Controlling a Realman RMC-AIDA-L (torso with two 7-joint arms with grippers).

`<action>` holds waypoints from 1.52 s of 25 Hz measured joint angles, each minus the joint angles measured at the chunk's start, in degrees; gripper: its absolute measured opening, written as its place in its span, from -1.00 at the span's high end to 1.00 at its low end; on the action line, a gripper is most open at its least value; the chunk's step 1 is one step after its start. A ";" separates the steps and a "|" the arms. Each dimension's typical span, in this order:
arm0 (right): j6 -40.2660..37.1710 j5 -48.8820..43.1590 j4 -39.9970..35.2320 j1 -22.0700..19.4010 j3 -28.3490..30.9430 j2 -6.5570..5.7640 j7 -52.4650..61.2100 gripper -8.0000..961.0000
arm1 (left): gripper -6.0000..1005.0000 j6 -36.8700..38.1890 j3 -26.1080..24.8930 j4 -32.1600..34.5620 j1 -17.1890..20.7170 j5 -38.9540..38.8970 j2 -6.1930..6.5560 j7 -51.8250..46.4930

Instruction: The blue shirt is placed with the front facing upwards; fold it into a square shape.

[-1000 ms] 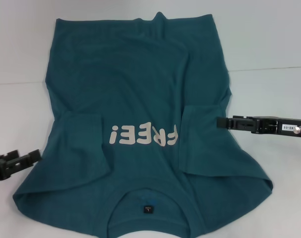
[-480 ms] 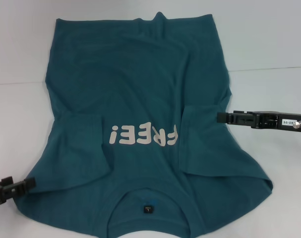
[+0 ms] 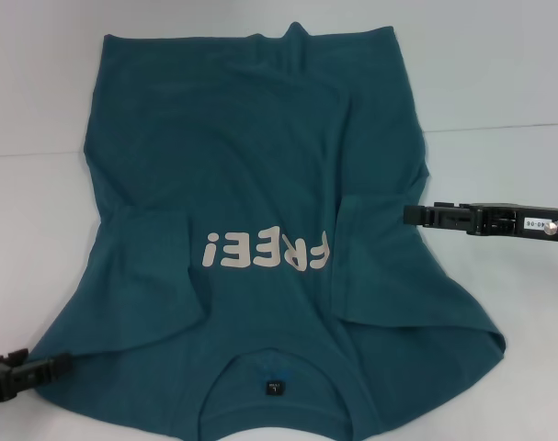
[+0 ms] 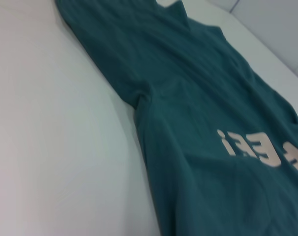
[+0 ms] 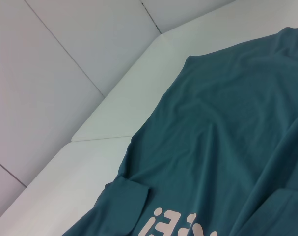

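Left gripper (image 3: 49, 366): low at the near left, tip at the edge of the left sleeve, near the shoulder hem. Cannot tell how far open it is, nor whether it has cloth.
Blue shirt (image 3: 260, 175): spread front-up on the white table (image 3: 499, 83), collar nearest the robot, bottom hem at the far side. Both sleeves are folded in over the body.
Lettering (image 3: 265, 250): white "FREE!" across the chest, upside down in the head view.
Collar tag (image 3: 274, 387): small, dark, inside the neckline.
Right gripper (image 3: 409, 216): level at the shirt's right edge beside the folded right sleeve. Opening: cannot tell. Hold: holding nothing.
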 joint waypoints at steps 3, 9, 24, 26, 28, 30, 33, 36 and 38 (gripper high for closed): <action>0.00 0.00 0.00 0.00 0.02 -0.01 0.06 -0.87 | -0.77 0.25 0.46 0.00 -0.13 0.87 0.00 0.00; -0.04 -0.01 0.00 -0.02 0.02 0.02 0.17 -0.87 | -0.77 0.64 1.56 0.01 -0.57 1.18 -0.25 0.06; -0.03 -0.01 0.00 0.02 0.02 0.08 0.15 -0.87 | -0.77 1.14 2.54 0.31 -1.40 0.90 -0.30 -0.41; -0.02 -0.01 0.00 0.02 0.02 0.08 0.14 -0.87 | -0.77 1.32 2.52 0.37 -1.55 0.87 -0.30 -0.42; -0.01 -0.01 0.00 0.01 0.02 0.08 0.16 -0.87 | -0.77 1.68 2.52 0.41 -1.70 0.85 -0.31 -0.43; -0.01 -0.01 0.00 0.00 0.02 0.08 0.17 -0.87 | -0.77 1.91 2.51 0.45 -1.84 0.84 -0.32 -0.46; -0.01 -0.01 0.00 0.00 0.02 0.07 0.17 -0.87 | -0.77 1.98 2.51 0.57 -1.97 0.81 -0.33 -0.51; -0.01 -0.01 0.00 0.00 0.03 0.01 0.18 -0.87 | -0.66 2.17 2.51 0.65 -2.04 0.84 -0.32 -0.52; -0.01 -0.01 0.00 0.00 0.18 0.00 0.19 -0.87 | -0.50 2.15 2.51 0.76 -2.11 1.04 -0.25 -0.52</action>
